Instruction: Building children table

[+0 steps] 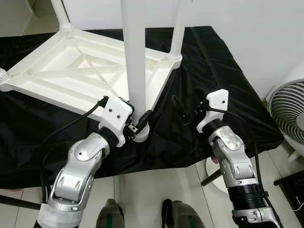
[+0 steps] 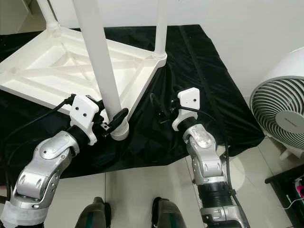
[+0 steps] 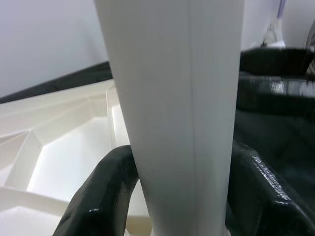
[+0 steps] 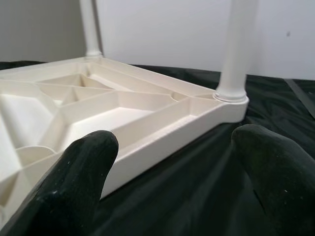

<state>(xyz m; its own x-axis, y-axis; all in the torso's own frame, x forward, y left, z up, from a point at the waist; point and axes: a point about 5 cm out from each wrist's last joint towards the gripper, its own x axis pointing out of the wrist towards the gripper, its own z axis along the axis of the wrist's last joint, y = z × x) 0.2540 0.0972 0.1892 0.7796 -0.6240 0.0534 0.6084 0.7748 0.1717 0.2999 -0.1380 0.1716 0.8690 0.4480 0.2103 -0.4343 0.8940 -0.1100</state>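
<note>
Tabletop [image 1: 71, 71], upside down on the black cloth [image 1: 199, 57] with its near corner at the cloth's front edge, could lose its leg [image 1: 134, 57] askew if the left end effector [image 1: 138, 124], clamping it just above the socket, pushes off-axis, while the right end effector [image 1: 190, 111] hovers open nearby.

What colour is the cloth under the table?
Black. The cloth shows best in the left eye view, under the white tabletop.

black cloth [image 1: 199, 71] covering the support surface, hanging over the front edge | white table top [image 1: 71, 71] lying upside down on it | tiled floor [image 1: 142, 194] showing below
</note>
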